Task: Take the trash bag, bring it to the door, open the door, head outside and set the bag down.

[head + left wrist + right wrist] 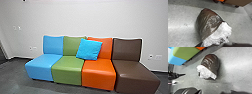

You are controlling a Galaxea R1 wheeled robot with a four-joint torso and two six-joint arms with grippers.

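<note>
- Pale wall [75,15] behind everything.
- Grey floor [15,77].
- Four armless seats [66,68] in a row: blue, green, orange, brown from left to right.
- Dark, shiny trash bag [208,23] lying on the floor near the seats, crumpled white material [223,31] at one end.
- Bright blue cushion [89,49] leaning tilted where the green and orange backs meet.
- Left end effector [217,44], tips spread wide, holding nothing.
- Right end effector [216,91], likewise wide and empty.
</note>
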